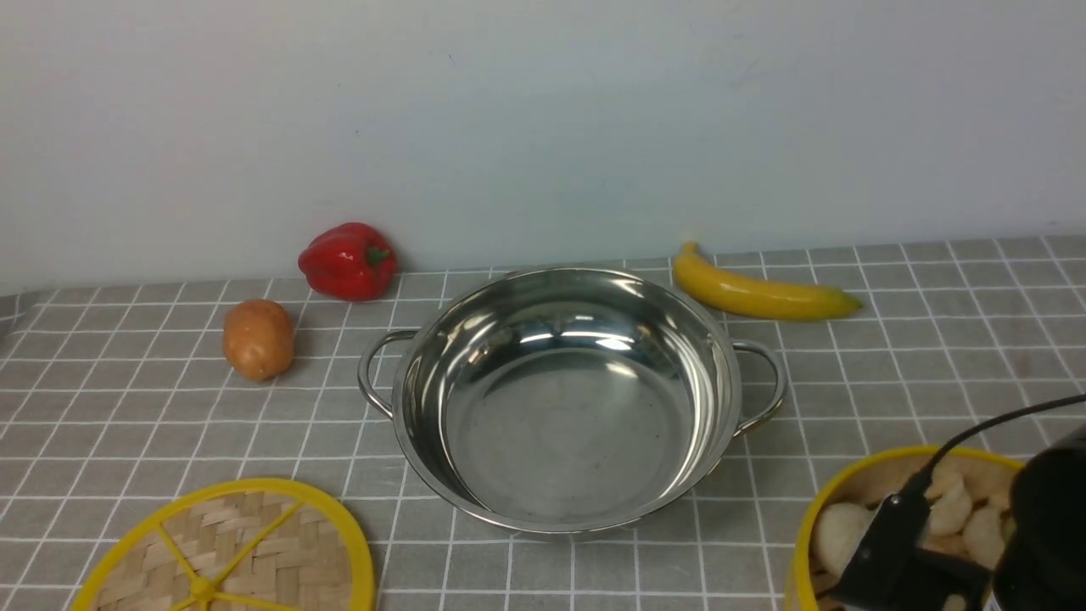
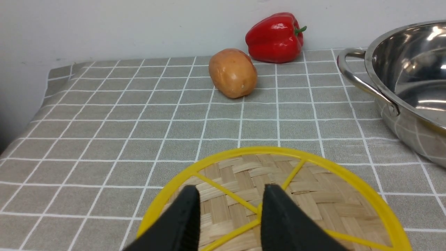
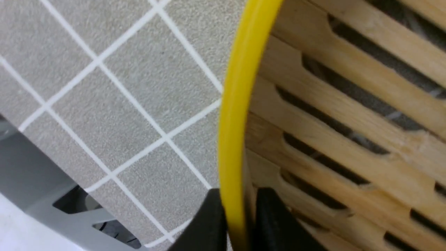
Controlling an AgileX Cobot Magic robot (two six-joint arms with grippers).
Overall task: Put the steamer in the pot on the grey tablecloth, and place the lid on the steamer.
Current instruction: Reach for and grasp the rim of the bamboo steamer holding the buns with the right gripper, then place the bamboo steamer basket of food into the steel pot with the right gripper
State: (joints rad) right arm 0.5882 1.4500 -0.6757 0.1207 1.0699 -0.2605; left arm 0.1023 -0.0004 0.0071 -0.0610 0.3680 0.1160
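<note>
A grey tablecloth (image 1: 322, 475) gridded with thin white lines covers the surface, running back to a plain pale wall (image 1: 543, 127). The steamer (image 1: 806, 543) sits near right, its rim between the right gripper's (image 3: 238, 212) closed-in fingers. The pot (image 1: 568, 424) stands central; the lid (image 1: 280, 543) lies near left, beneath the parted, empty fingers of the left gripper (image 2: 231, 195).
</note>
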